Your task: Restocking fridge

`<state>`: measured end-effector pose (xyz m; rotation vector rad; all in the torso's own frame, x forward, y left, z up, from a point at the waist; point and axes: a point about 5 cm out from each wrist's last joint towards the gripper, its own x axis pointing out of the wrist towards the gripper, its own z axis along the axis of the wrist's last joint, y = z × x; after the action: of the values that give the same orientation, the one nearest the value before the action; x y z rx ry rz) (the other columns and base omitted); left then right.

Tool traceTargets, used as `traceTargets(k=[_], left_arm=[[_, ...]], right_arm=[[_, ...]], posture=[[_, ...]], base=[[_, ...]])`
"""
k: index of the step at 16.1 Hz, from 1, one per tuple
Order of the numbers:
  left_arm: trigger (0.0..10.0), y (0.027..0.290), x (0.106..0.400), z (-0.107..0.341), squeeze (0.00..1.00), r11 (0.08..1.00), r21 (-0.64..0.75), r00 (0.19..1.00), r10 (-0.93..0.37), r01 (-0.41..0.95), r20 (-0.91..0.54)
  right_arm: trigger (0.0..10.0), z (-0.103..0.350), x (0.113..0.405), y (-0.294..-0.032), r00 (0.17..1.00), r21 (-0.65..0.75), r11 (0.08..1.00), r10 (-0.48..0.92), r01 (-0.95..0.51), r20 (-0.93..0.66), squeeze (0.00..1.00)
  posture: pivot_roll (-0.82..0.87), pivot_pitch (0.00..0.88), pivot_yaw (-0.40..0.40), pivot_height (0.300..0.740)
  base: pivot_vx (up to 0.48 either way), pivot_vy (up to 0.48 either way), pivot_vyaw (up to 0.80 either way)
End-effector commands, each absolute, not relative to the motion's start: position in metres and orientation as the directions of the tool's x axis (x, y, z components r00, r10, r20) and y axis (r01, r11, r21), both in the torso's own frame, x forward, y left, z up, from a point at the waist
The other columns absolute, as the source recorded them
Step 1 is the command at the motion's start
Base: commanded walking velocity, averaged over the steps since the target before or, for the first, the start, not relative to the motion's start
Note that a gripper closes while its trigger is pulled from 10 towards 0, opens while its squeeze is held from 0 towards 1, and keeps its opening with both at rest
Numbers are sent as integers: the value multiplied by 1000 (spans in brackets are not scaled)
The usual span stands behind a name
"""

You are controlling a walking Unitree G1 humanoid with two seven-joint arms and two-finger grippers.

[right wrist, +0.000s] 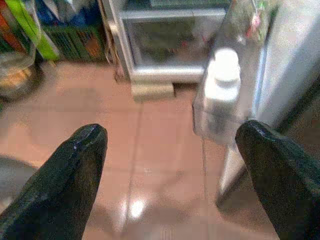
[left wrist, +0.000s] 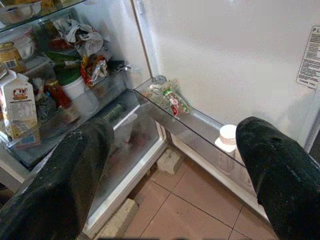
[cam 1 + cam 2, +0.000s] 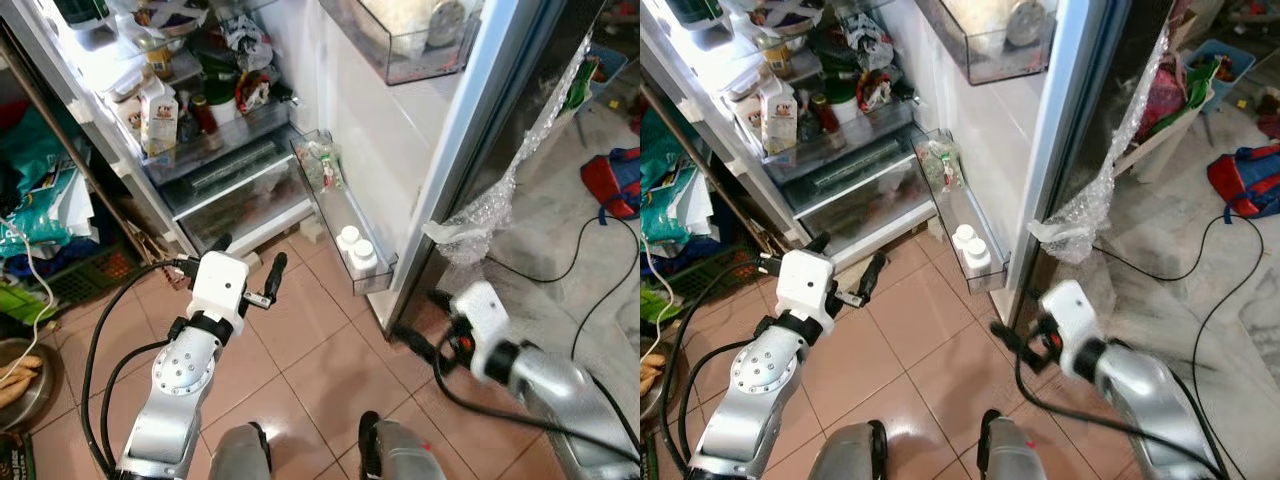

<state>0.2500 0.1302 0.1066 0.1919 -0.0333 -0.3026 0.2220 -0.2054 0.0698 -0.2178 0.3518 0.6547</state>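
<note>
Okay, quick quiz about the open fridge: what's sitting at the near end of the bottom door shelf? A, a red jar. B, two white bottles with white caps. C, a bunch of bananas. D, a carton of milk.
B: two white bottles stand side by side at the near end of the bottom door shelf; the milk carton sits on a shelf inside the fridge.

L gripper (image 3: 247, 268) pointing forward, fingers (image 2: 75, 170) spread, R gripper (image 1: 170, 175) low, fingers apart

door shelf (image 3: 330, 215), 2 white bottles (image 3: 356, 250)
</note>
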Motion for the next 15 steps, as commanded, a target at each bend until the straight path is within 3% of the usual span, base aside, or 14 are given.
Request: traceTargets(k=[1, 3, 5, 7, 9, 12, 15], left_arm=[[10000, 133, 248, 105, 0, 937, 195, 955, -296, 291, -4], [10000, 132, 248, 104, 0, 936, 193, 954, -298, 294, -8], [10000, 129, 249, 104, 0, 935, 191, 953, -304, 299, -6], [10000, 130, 248, 103, 0, 935, 189, 953, -303, 300, -10], [10000, 130, 247, 102, 0, 935, 190, 953, -303, 300, -13], [10000, 140, 245, 94, 0, 940, 224, 966, -248, 257, -67], [10000, 154, 248, 89, 0, 978, 128, 983, -149, 163, -106]], right_arm=[[10000, 64, 220, -225, 789, -155, 824, 441, -545, -429, 0], [10000, 65, 230, -245, 872, -248, 892, 254, -379, -418, 0], [10000, 79, 250, -259, 955, -279, 950, 52, -138, -294, 0], [10000, 101, 276, -252, 989, -171, 984, -68, 45, -133, 0], [10000, 110, 287, -243, 995, -123, 991, -57, 46, -84, 0], [10000, 123, 307, -218, 998, -14, 998, 63, -63, -20, 0], [10000, 133, 315, -198, 978, 96, 973, 209, -210, 19, 0]], posture=[[66, 142, 60, 740], [58, 145, 59, 740], [60, 145, 58, 740], [66, 144, 57, 740], [71, 144, 56, 740], [82, 140, 54, 740], [80, 138, 57, 740]], base=[[0, 0, 0], [0, 0, 0], [0, 0, 0], [0, 0, 0], [0, 0, 0], [0, 0, 0], [0, 0, 0]])
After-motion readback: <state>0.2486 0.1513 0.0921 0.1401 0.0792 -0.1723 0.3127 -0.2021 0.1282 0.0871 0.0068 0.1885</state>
